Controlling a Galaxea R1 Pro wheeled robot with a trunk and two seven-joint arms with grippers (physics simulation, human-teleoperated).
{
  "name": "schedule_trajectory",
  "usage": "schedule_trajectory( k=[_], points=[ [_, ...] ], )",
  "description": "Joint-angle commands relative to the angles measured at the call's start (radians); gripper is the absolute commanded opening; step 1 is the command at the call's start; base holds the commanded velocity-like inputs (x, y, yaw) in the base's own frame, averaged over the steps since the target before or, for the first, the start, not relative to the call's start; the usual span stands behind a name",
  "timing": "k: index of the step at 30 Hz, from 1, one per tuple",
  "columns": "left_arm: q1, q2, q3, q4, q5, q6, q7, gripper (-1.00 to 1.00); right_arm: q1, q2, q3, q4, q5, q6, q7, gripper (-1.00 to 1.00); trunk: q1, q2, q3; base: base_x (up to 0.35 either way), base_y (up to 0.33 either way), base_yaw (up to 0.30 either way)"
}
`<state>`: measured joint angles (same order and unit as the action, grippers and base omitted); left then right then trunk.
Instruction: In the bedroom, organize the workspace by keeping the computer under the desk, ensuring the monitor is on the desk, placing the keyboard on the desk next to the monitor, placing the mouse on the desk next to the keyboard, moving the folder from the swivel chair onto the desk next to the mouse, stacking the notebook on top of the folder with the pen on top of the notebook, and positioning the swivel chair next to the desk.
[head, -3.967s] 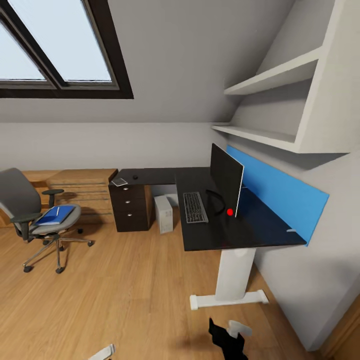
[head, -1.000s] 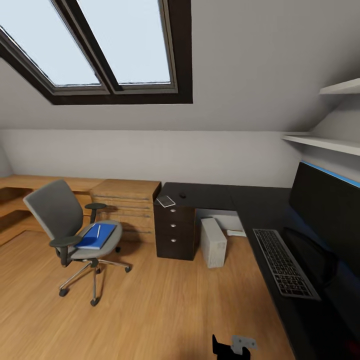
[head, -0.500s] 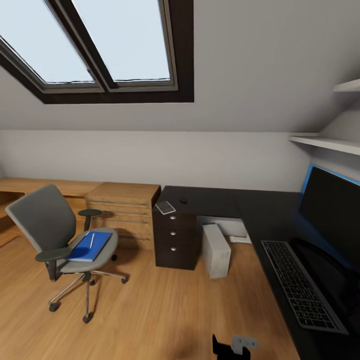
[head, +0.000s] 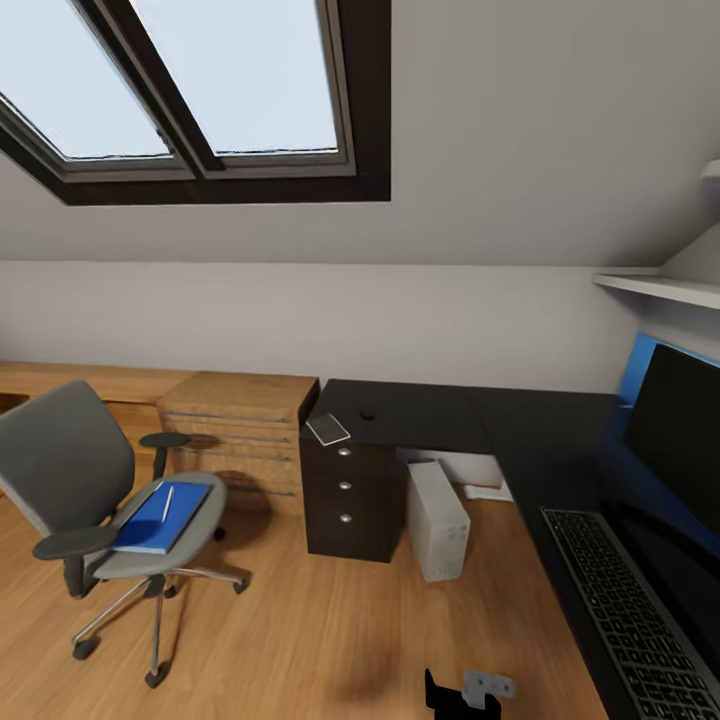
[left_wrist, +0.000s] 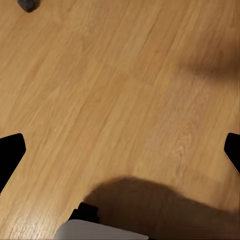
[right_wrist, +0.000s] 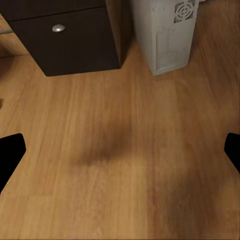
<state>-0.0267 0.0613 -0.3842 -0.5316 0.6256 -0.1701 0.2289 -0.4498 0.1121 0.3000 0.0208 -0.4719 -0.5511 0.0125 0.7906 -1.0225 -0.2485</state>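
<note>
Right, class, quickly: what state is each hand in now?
Left hand: open, holding nothing.
Right hand: open, holding nothing.

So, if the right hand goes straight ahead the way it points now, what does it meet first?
Most likely the bare wood floor. The pedestal and the computer stand further off, beyond that spot, though depth is hard to judge.

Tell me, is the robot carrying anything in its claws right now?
No, nothing is held. Both wrist views look down between wide-apart black fingertips at bare wood floor. The folder lies on the swivel chair.
</note>
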Motion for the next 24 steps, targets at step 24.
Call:
schedule_trajectory(
  k=[24],
  points=[
    [0.0,0.007,-0.007,-0.913,-0.003,0.462,0.369,1.0,-0.122,-0.005,0.007,-0.526,0.01,0.317,-0.278,1.0,0.001,-0.001,-0.001,0.326,0.0,0.0]
  ],
)
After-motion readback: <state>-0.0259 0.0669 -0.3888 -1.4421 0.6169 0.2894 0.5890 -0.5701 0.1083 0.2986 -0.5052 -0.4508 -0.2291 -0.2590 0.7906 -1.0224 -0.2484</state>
